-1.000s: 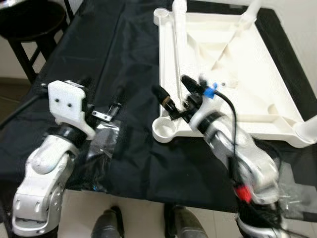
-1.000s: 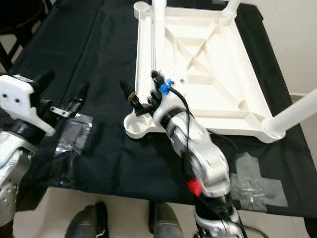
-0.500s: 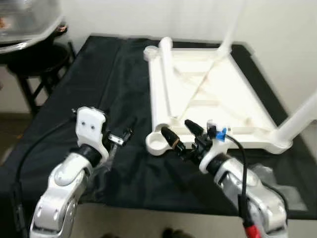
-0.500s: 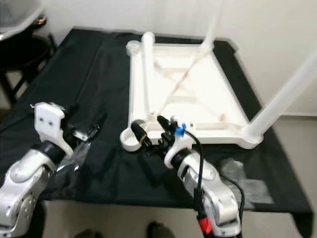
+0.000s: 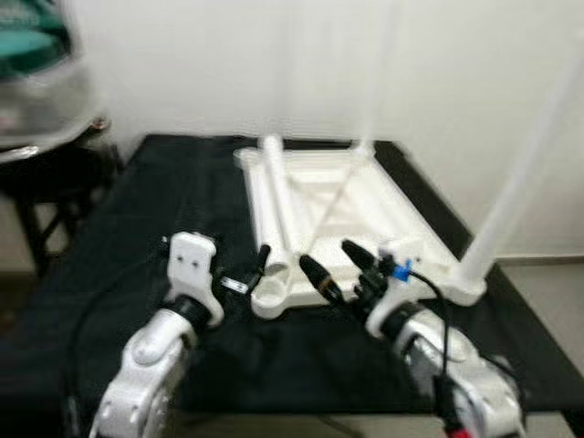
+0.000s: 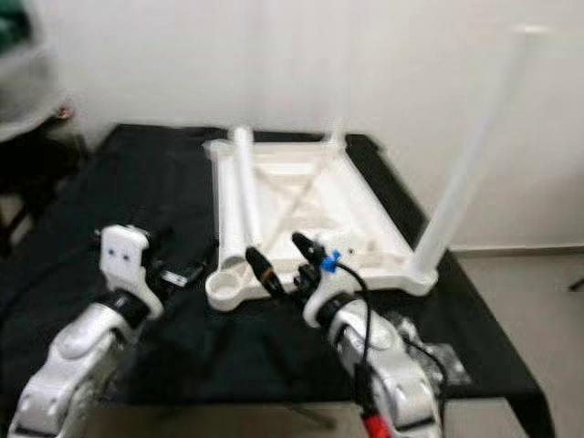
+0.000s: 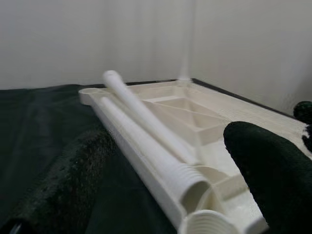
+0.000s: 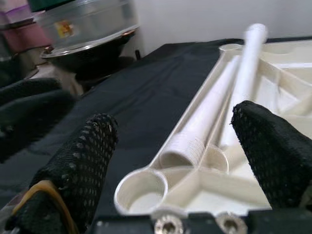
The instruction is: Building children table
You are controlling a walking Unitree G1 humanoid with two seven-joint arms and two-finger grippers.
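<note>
- Head views: the white plastic tabletop (image 5: 365,205) lies upside down on a black cloth-covered table (image 5: 155,192), with upright white legs, one at the near right corner (image 5: 511,196). The left gripper (image 5: 245,274) and right gripper (image 5: 330,265) hover by the near left corner socket (image 5: 274,294), the right one's fingers spread.
- Left wrist view: spread black fingers (image 7: 273,168) frame a loose white threaded leg (image 7: 161,161) lying in the tabletop.
- Right wrist view: parted mesh-covered fingers (image 8: 270,151) flank the empty round socket (image 8: 141,191).

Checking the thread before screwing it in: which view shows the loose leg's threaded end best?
The right wrist view: the loose leg's threaded end lies sharp beside the empty corner socket. The left wrist view shows it closer but blurrier; both eye views are blurred.
</note>
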